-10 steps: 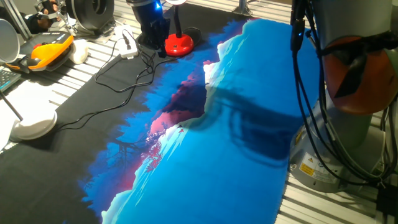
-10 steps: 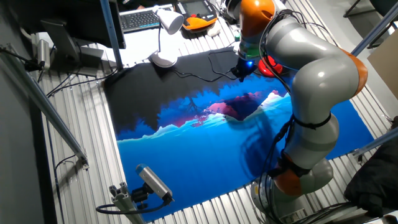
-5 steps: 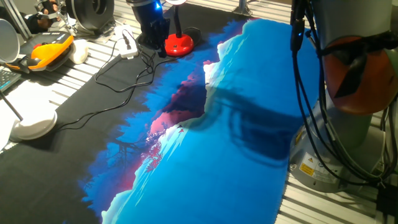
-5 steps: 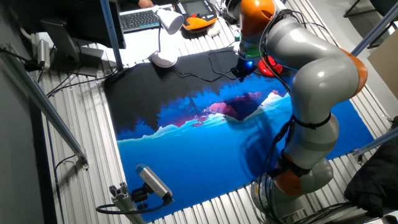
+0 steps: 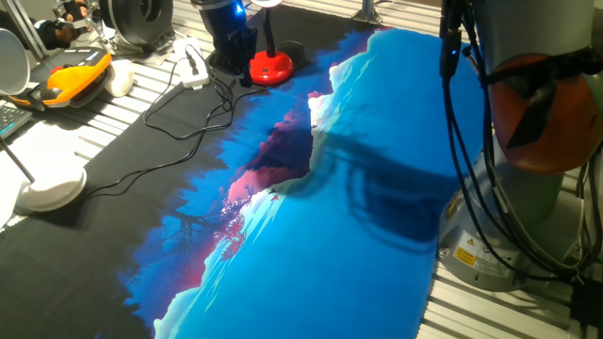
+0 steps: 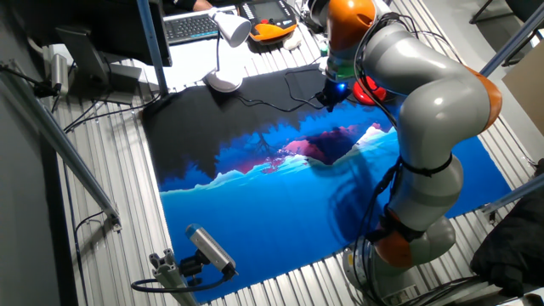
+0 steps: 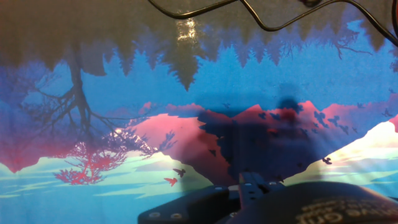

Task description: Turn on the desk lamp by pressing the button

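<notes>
1. The desk lamp [image 5: 270, 64] stands at the far edge of a printed mat [image 5: 377, 188] that shows blue mountains and dark trees. The lamp has a glossy red round base and a thin dark upright stem. Only the lower edge of its white head shows, at the top border of one fixed view.

2. The gripper [image 5: 232, 47] is a dark shape just beside the lamp's red base, on the side toward a white power strip [image 5: 193, 66]. Whether it touches the base cannot be told. Its fingers are closed.

3. In the other fixed view, the grey and orange arm [image 6: 425, 110] reaches over the mat, and the lamp's red base [image 6: 371, 89] shows only as a sliver behind the arm.

4. The hand view shows only the mat's print and a black cable [image 7: 261, 22] near the lamp side. The lamp and its button do not appear there.

5. The button itself cannot be made out in any view. Judging by the task, the step in hand is lining up for the press.

6. To do this well, the gripper likely needs to centre over the button, then push straight down and gently, so the light base does not slide or tip.

7. Loose cables [image 5: 179, 104] lie near the lamp, and the gripper should stay clear of them.

8. A second lamp [image 5: 47, 188] with a flat white base stands well apart from the red lamp and is not the target.
</notes>
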Action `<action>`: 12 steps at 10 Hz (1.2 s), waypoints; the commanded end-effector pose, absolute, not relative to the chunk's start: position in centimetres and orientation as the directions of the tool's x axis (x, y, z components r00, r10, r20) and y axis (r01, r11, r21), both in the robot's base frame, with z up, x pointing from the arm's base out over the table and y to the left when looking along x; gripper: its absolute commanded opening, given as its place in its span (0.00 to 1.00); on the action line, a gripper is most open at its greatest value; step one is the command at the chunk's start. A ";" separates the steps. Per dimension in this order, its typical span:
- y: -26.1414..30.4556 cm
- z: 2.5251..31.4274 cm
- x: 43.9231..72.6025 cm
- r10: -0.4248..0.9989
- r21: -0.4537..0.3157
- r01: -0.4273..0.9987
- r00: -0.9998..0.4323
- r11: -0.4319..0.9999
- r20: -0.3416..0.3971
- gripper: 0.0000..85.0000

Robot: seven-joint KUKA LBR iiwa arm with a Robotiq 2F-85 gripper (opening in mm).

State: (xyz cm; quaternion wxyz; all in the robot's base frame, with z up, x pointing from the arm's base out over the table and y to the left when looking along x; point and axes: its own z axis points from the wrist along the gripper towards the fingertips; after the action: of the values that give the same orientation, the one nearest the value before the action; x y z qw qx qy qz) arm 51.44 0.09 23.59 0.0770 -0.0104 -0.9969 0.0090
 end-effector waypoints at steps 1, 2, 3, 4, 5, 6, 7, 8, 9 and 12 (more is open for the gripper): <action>0.1 23.6 51.4 0.018 -0.018 0.015 -0.988 1.000 0.152 0.00; 0.1 23.6 51.4 0.018 -0.018 0.015 -0.988 1.000 0.150 0.00; 0.1 23.6 51.4 0.033 -0.015 0.031 -0.989 0.999 0.144 0.00; 0.1 23.6 51.4 0.033 -0.021 0.030 -0.990 0.999 0.136 0.00; 0.1 23.6 51.4 0.013 -0.047 0.008 -0.994 0.999 0.112 0.00; 0.1 23.6 51.4 0.015 -0.034 0.012 -0.996 0.999 0.083 0.00; 0.1 23.6 51.4 0.012 -0.031 0.009 -0.997 0.999 0.077 0.00; 0.1 23.6 51.4 0.025 -0.017 0.024 -0.998 1.000 0.063 0.00; 0.1 23.6 51.4 0.035 -0.049 0.032 -0.997 0.998 0.062 0.00; 0.1 23.6 51.4 0.021 -0.096 0.018 -0.999 0.995 0.025 0.00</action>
State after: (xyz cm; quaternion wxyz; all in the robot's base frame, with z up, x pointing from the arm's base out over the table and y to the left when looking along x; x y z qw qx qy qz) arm 51.45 0.07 23.59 0.0126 -0.0101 -0.9988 0.0471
